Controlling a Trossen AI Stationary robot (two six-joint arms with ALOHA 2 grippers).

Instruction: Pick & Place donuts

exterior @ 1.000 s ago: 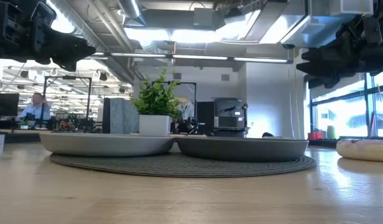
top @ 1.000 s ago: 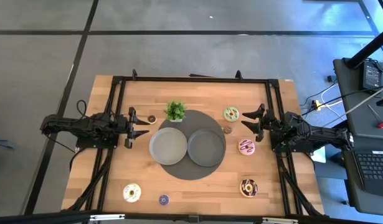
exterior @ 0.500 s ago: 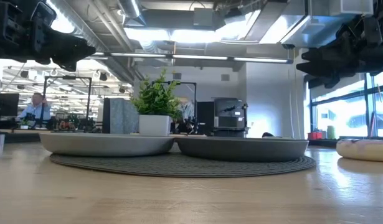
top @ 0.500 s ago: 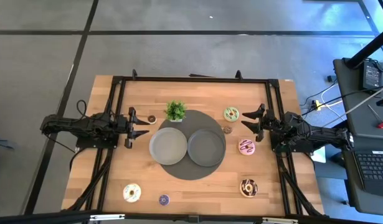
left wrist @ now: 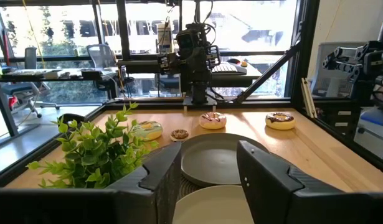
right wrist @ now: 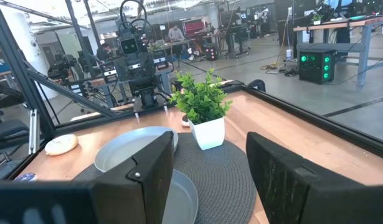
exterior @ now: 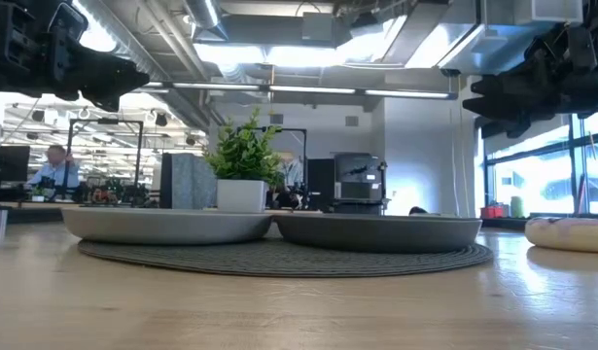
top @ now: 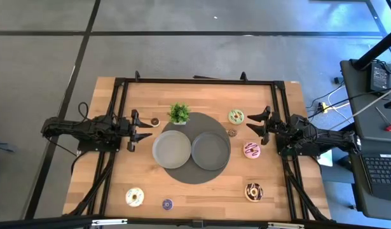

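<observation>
Nothing placed yet: both plates point(top: 171, 149) bare, left gripper point(top: 143, 130) and right gripper point(top: 255, 123) partly open, donuts point(top: 252, 150) scattered beside them.

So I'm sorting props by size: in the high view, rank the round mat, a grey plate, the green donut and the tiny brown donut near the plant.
1. Round mat
2. Grey plate
3. Green donut
4. Tiny brown donut
</observation>
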